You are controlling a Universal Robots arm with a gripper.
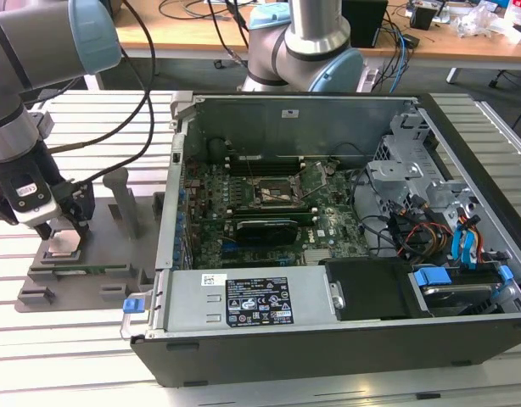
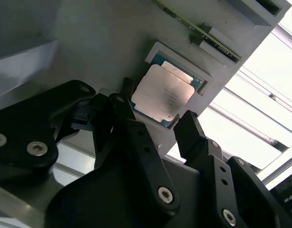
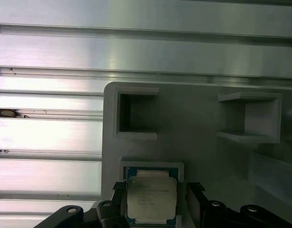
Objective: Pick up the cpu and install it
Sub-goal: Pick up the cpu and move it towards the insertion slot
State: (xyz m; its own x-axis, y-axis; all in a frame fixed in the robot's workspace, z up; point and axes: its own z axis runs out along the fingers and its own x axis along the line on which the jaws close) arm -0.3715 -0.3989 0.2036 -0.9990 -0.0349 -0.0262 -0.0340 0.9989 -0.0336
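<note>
The cpu (image 3: 150, 199) is a small, thin square chip with a pale silver-grey metal top that has faint print on it, set on a blue-green border. In both wrist views it lies flat, metal side up, seated in a shallow square pocket of the grey fixture plate (image 3: 198, 123). In the exterior view, that plate sits at nine o'clock from the computer case (image 1: 328, 356).

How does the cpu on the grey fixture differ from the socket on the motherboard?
The cpu is pale silver; the socket looks dark with a metal frame. The cpu lies in the grey fixture plate outside the computer case, between the fingers of the open gripper; the socket sits inside the case on the motherboard. Both are square and lie flat.
</note>
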